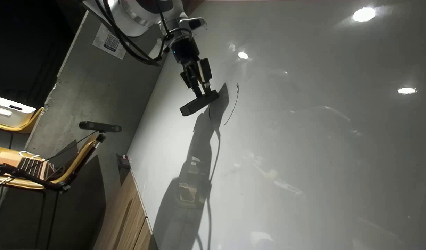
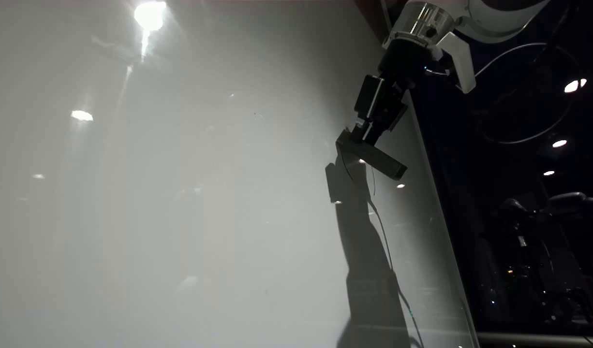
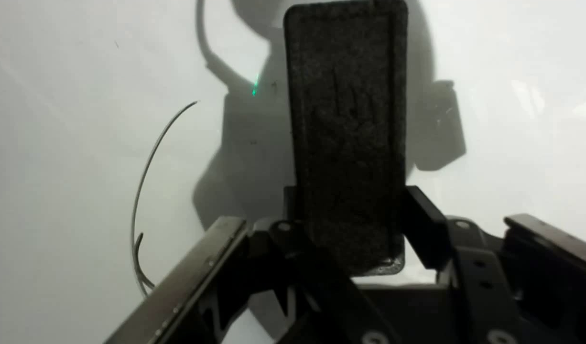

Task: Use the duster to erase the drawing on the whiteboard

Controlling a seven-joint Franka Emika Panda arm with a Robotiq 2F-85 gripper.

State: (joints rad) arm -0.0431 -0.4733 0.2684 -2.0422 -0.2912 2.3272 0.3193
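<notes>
Currently clamped in my gripper (image 3: 351, 210): one dark duster (image 3: 348, 119); inward from the whiteboard (image 1: 338, 180) edge: one thin-lined drawing (image 3: 137, 198).

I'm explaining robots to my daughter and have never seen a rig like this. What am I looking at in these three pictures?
The machine is a single robot arm, ending in a two-fingered gripper. The gripper is clamped on a duster, a dark, flat rectangular block.

Two pictures come from cameras outside the robot, in different places; the close-up comes from a camera on the arm's wrist, looking past the gripper and duster at the surface behind.

That surface is a large glossy whiteboard. It carries the drawing to be erased, of which thin, dark curved lines show. The big dark shape on the board is a shadow of the arm, and the bright spots are lights reflected in the gloss.
</notes>
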